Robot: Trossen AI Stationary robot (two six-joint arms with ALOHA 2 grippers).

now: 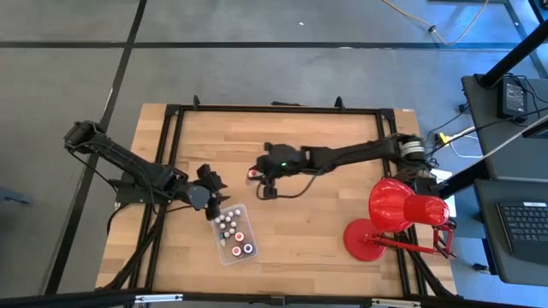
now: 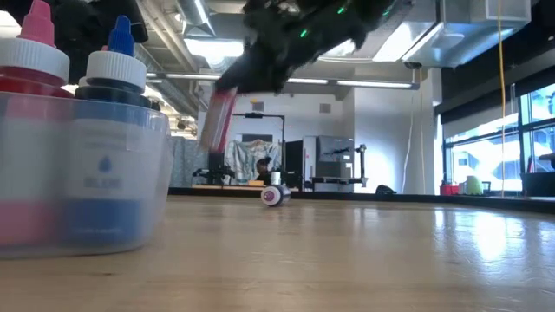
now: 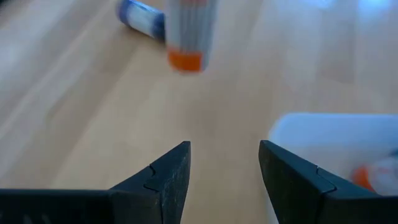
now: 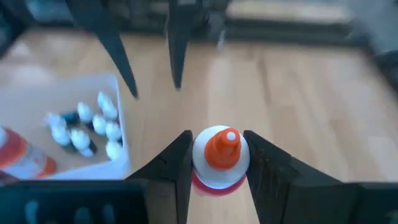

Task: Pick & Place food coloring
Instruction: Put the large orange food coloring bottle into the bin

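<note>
The clear tray [image 1: 233, 234] near the table's front edge holds several small white-capped dropper bottles [image 4: 84, 127] plus larger red [image 2: 30, 130] and blue [image 2: 108, 139] ones. The right gripper [image 4: 217, 162], above mid-table, has its jaws clamped on an orange-tipped food coloring bottle [image 4: 219, 155], lifted off the wood. Another bottle [image 2: 275, 196] lies loose on the table behind. The left gripper [image 3: 224, 171] hovers beside the tray, jaws moderately apart, holding nothing

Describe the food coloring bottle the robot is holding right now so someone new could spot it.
Start at the big red desk lamp and follow the right arm to the table's middle. The right gripper is shut on a red bottle with a white collar and orange tip. Unlike the bottles in the clear tray, it hangs above the wood.
</note>
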